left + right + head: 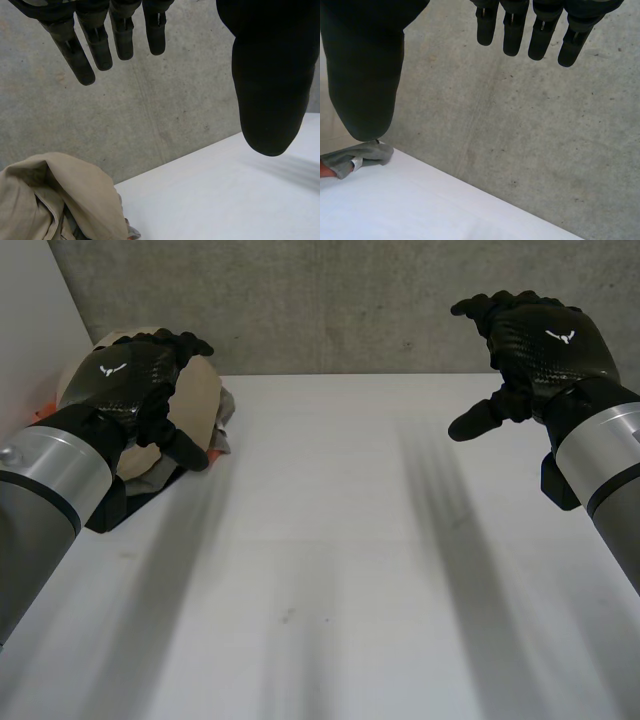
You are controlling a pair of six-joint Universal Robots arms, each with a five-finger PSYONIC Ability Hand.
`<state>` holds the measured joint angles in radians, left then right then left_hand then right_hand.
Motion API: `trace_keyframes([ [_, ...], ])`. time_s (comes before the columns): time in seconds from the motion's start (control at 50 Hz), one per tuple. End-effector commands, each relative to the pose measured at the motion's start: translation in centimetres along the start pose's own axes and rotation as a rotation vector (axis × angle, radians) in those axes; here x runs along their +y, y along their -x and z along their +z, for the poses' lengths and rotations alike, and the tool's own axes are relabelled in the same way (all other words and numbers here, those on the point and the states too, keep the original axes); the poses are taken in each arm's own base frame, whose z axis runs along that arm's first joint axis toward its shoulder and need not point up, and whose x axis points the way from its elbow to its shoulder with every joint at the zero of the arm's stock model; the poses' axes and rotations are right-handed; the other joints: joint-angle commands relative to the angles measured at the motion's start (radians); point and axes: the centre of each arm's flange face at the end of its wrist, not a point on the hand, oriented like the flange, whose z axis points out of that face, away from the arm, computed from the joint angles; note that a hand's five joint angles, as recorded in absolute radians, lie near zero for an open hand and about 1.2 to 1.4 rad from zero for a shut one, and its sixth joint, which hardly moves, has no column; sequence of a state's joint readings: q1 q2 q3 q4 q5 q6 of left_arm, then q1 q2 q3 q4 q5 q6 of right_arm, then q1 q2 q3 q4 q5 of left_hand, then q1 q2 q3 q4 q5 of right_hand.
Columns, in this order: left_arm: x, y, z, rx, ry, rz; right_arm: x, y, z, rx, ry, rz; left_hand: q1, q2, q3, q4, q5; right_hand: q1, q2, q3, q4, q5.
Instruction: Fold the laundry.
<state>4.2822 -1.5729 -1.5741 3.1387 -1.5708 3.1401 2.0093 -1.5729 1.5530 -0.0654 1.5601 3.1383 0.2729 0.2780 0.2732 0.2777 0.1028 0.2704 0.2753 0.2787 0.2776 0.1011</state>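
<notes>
Laundry heap [200,395] near L robot hand [130,380]; it & R robot hand [545,340] released, white logos [113,369].

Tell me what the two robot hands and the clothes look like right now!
left hand: open, empty, raised by the clothes pile.
right hand: open, empty, raised over the table.
clothes pile: crumpled, not folded, at the table's far left edge.

A crumpled heap of beige, grey and black cloth [203,400] lies on the white worktop's [340,570] far left, before the grey concrete wall [330,300]. The left hand [130,375] hangs over it, the right hand [545,345] over the far right.
</notes>
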Motion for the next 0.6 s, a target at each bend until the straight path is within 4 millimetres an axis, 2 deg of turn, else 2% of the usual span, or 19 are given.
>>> trace_keyframes([
  [0.02,0.4,0.4,-0.1,-0.01,0.013,0.007,-1.1,0.0,0.5,0.022,-0.106,-0.031,-0.098,-0.103,-0.099,-0.103,-0.103,-0.096,-0.101,-0.104,-0.103,-0.101],
  [0.3,0.0,0.6,0.3,-0.006,-0.005,0.119,-0.9,0.0,0.6,0.022,-0.109,-0.055,-0.098,-0.103,-0.099,-0.103,-0.103,-0.096,-0.101,-0.104,-0.103,-0.101],
  [0.38,0.2,2.7,3.4,-0.066,-0.038,0.184,-0.6,0.1,0.7,0.019,-0.098,-0.061,-0.098,-0.103,-0.099,-0.103,-0.103,-0.096,-0.101,-0.104,-0.103,-0.101],
  [0.4,0.6,4.1,5.3,-0.106,-0.048,0.219,-0.4,0.1,0.7,0.019,-0.091,-0.067,-0.098,-0.103,-0.099,-0.103,-0.103,-0.096,-0.101,-0.104,-0.103,-0.101],
  [0.46,1.5,6.5,8.1,-0.175,-0.048,0.274,-0.1,0.2,0.8,0.011,-0.078,-0.078,-0.098,-0.103,-0.099,-0.103,-0.103,-0.096,-0.101,-0.104,-0.103,-0.101],
  [0.48,2.2,8.3,9.9,-0.233,-0.042,0.32,0.1,0.5,0.8,0.003,-0.073,-0.086,-0.098,-0.103,-0.099,-0.103,-0.103,-0.096,-0.101,-0.104,-0.103,-0.101],
  [0.52,3.0,9.8,11.6,-0.278,-0.03,0.356,0.3,0.7,0.7,-0.003,-0.065,-0.093,-0.098,-0.103,-0.099,-0.103,-0.103,-0.096,-0.101,-0.104,-0.103,-0.101],
  [0.54,3.7,11.4,13.1,-0.319,-0.019,0.396,0.5,0.7,0.7,0.0,-0.057,-0.104,-0.098,-0.103,-0.099,-0.103,-0.103,-0.096,-0.101,-0.104,-0.103,-0.101],
  [0.58,4.7,12.8,14.4,-0.353,0.001,0.43,0.6,0.8,0.7,-0.001,-0.056,-0.114,-0.098,-0.103,-0.099,-0.103,-0.103,-0.096,-0.101,-0.104,-0.103,-0.101],
  [0.6,5.8,14.0,15.6,-0.369,0.02,0.461,0.8,0.8,0.7,-0.003,-0.052,-0.123,-0.098,-0.103,-0.099,-0.103,-0.103,-0.096,-0.101,-0.104,-0.103,-0.101],
])
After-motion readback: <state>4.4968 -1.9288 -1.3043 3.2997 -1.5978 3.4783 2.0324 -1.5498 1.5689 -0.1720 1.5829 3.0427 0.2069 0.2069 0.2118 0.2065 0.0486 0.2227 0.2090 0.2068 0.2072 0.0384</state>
